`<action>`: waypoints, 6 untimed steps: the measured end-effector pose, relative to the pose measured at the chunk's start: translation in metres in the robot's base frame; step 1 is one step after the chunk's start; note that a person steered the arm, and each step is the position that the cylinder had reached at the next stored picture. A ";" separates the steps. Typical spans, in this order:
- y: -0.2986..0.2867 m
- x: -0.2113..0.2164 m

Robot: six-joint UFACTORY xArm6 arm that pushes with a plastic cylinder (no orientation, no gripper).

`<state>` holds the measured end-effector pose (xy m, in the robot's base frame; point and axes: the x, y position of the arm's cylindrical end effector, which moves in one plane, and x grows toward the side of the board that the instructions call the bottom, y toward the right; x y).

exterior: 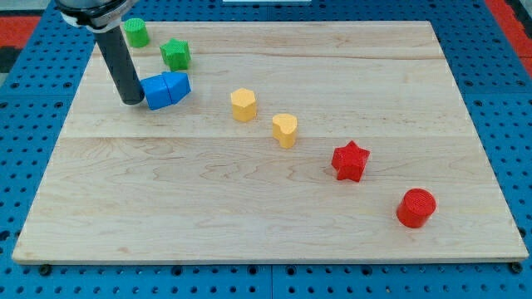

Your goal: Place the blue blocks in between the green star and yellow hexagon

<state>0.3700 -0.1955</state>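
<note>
My tip (131,100), a bare rod carrying no pincer to clench or release, is pressing the left side of the 2 blue blocks (165,90), which are sitting near the desk's top-left corner, just below the green star (175,54), with the yellow hexagon (243,105) lying to their right.

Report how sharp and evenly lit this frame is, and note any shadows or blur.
Camera view: light is even and soft, with no glare on the wooden board. The yellow hexagon, green star and two blue blocks are crisp, each casting only a faint short shadow. My tip is sharp, at the blue blocks' left; the rod's upper end is cropped at the view's top.
</note>
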 end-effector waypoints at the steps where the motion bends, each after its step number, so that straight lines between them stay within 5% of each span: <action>1: 0.005 -0.009; 4: 0.041 -0.042; 6: 0.019 0.004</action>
<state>0.3739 -0.1767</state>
